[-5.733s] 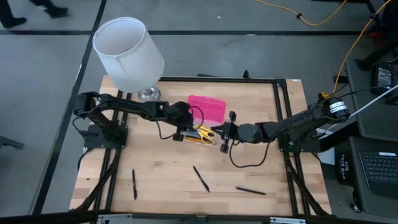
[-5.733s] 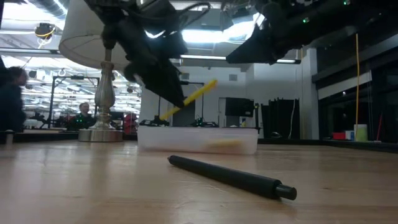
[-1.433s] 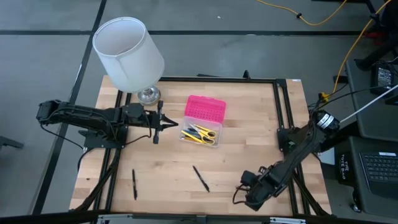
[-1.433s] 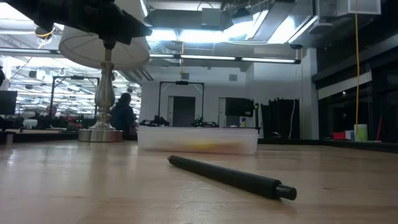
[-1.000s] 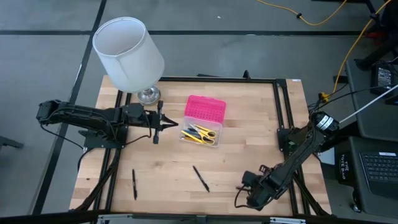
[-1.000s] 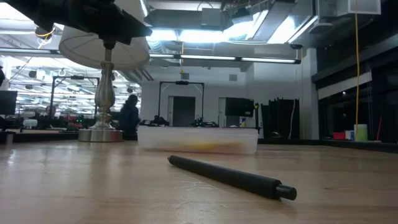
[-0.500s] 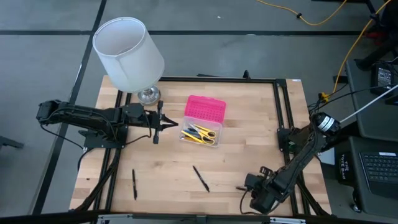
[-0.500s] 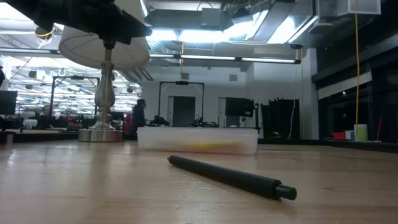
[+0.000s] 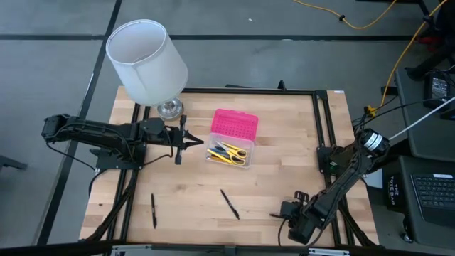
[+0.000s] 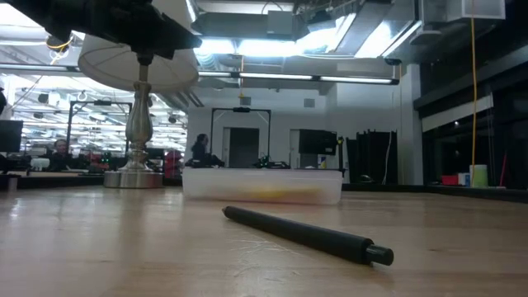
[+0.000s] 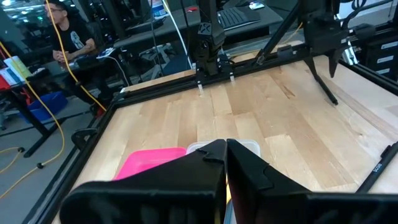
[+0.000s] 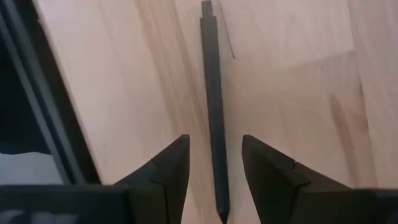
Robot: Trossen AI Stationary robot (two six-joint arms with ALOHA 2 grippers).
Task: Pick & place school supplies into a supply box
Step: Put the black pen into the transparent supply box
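1. Three black pens lie loose on the counter (image 9: 284, 121); one pen (image 12: 212, 106) lies lengthwise between the spread fingers of the right tool (image 12: 214, 171), lower right of the high view.
2. Supply box (image 9: 228, 152) sits at centre, holding scissors and pencils, pink lid behind.
3. Left tool (image 9: 193, 144), clenched and empty, waits beside the box.
4. Risk: an off-centre pinch could roll the slim pen away or scrape the counter.
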